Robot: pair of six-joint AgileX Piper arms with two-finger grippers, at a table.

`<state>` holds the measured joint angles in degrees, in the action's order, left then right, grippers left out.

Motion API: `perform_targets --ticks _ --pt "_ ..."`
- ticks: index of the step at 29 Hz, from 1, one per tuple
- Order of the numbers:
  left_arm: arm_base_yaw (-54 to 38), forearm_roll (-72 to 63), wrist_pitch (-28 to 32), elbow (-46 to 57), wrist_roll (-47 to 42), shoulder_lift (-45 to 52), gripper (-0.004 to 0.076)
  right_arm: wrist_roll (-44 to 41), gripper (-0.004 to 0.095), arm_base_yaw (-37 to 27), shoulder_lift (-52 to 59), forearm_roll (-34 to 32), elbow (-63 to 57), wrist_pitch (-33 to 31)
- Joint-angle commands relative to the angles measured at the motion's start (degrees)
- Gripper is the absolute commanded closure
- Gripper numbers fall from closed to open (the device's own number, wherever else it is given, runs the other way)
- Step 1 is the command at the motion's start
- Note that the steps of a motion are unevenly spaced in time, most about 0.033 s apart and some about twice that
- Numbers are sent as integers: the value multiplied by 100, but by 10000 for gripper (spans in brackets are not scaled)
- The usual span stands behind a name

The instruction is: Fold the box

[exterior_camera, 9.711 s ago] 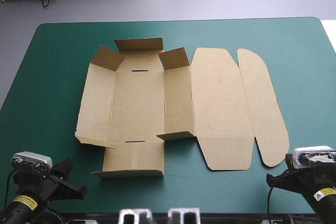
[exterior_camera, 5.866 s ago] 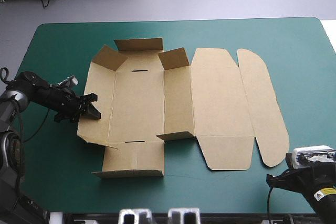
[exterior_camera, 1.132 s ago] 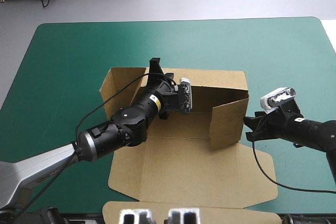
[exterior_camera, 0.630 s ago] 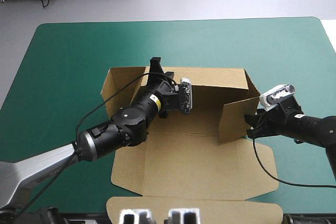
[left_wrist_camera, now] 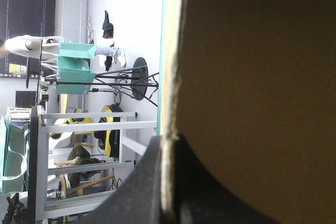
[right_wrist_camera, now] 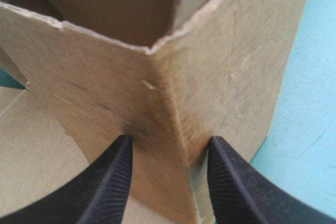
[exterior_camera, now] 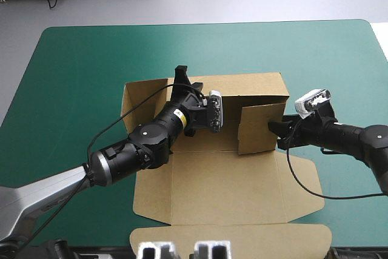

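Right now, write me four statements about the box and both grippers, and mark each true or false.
The box lies wholly flat. False: its far wall stands raised.
The left gripper is shut on the far wall's top edge. True.
The right gripper has open fingers either side of a folded corner. True.
The right gripper holds the lid. False: the lid lies flat toward the near edge, untouched.
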<state>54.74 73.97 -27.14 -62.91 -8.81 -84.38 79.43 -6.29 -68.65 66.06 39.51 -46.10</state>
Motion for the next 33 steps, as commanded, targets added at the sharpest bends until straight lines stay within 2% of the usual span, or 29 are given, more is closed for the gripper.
perform_targets --ticks 1,5,9,14,20,29,33 --pt "30 209 315 -163 -82 200 734 240 521 -4 -88 774 165 84" --pt "30 209 458 -163 -42 200 734 722 615 -4 -206 1142 165 194" --pt "30 199 760 -163 28 211 734 841 674 -4 -265 1188 165 248" --pt "30 186 988 -163 55 211 734 923 928 -4 -309 1417 165 494" --pt "30 186 1003 -163 55 211 734 1156 917 -4 -309 1791 165 532" --pt "30 319 586 -163 -143 155 733 1142 917 -4 -309 1699 165 393" --pt "30 637 260 -163 -204 68 679 1142 917 -4 -309 1676 165 393"
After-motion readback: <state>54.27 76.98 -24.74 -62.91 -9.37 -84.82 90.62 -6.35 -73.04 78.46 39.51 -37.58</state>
